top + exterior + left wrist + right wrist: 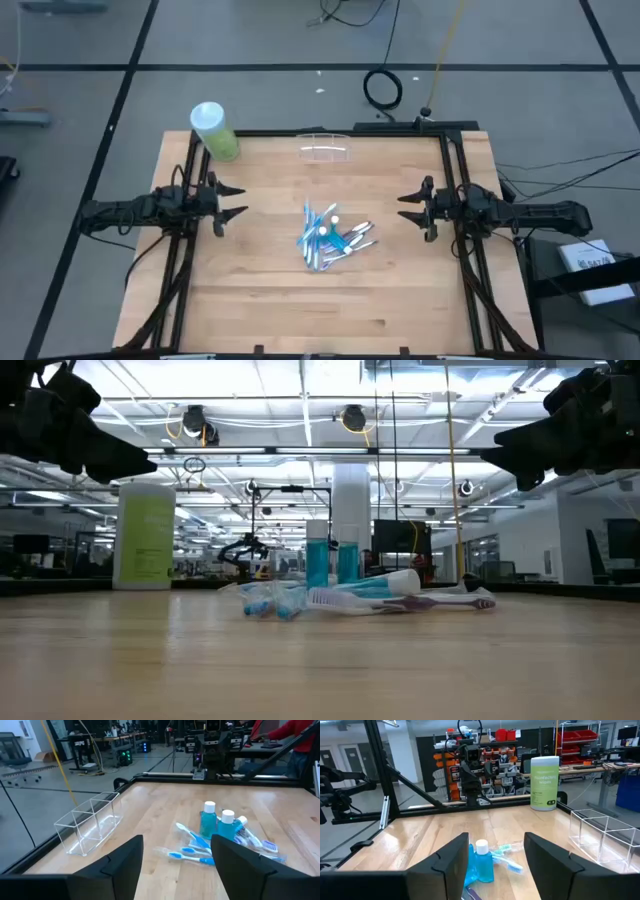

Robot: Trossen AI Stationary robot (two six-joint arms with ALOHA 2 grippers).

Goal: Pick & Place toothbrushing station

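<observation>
A heap of thin blue, white and purple toothbrushes with three small blue bottles with white caps [330, 240] lies on the middle of the wooden table; it also shows in the low view [350, 598], the left wrist view [220, 837] and the right wrist view [487, 862]. A clear plastic box with a divider [326, 147] stands at the table's far edge, also seen in the left wrist view [90, 822] and the right wrist view [605, 837]. My left gripper [236, 202] is open and empty, left of the heap. My right gripper [406, 207] is open and empty, right of the heap.
A light-green wipes canister with a white lid [214, 130] stands at the table's far left corner; it also shows in the right wrist view [544, 782]. A dark frame [450, 170] runs along the table's edges. Bare wood lies near the front edge [320, 310].
</observation>
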